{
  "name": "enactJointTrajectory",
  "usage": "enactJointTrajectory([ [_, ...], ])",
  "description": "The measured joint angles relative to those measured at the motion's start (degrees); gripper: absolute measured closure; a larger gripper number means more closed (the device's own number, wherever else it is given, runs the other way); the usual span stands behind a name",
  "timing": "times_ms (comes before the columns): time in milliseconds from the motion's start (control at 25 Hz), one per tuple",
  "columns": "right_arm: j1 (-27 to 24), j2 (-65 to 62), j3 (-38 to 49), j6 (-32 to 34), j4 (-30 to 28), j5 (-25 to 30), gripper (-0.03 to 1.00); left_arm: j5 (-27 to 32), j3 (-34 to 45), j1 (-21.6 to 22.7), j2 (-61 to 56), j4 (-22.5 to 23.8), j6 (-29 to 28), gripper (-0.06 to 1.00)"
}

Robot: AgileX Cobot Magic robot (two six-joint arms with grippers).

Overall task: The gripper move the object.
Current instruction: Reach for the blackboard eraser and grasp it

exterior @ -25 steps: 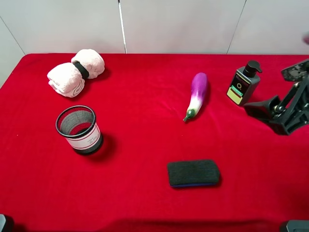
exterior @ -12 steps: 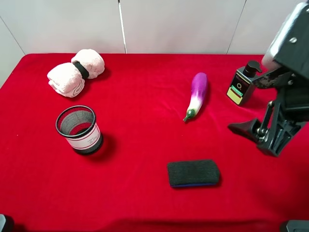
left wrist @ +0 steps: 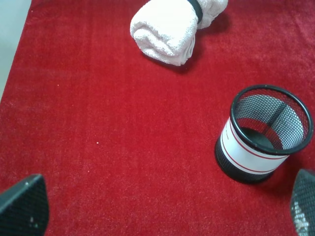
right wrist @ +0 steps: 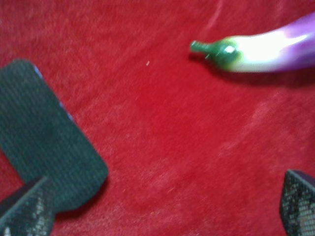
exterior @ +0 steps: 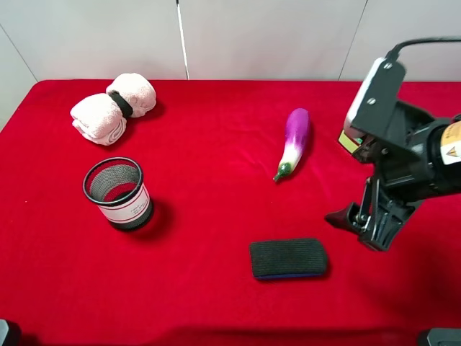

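The object, a flat charcoal felt pad with a thin blue base, lies on the red cloth near the front, right of centre. It also shows in the right wrist view. My right gripper is a black claw, open and empty, low over the cloth just right of the pad and apart from it. In the right wrist view one of its fingertips is beside the pad's end. My left gripper is open and empty over bare cloth; its arm is out of the exterior view.
A purple eggplant lies behind the pad. A black mesh cup stands at the left. Rolled white towels lie at the back left. A dark pump bottle is mostly hidden behind my right arm.
My right arm has swung in from the right edge, forward and left, and lowered its gripper towards the pad. The pad and other things have not moved.
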Motion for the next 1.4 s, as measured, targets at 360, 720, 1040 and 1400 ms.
enactJointTrajectory([
  [360, 3.9, 4.4, 0.0, 0.0, 0.4, 1.8, 0.28, 0.0, 0.0, 0.0, 0.0, 0.0, 0.0, -0.04],
  [720, 3.9, 7.6, 0.0, 0.0, 1.3, 3.7, 0.28, 0.0, 0.0, 0.0, 0.0, 0.0, 0.0, -0.04],
  [1040, 3.9, 13.9, -3.9, 0.0, 3.0, 7.2, 0.28, 0.0, 0.0, 0.0, 0.0, 0.0, 0.0, -0.04],
  [1400, 4.5, 20.6, -6.1, 1.3, 5.2, 8.5, 0.28, 0.0, 0.0, 0.0, 0.0, 0.0, 0.0, -0.04],
])
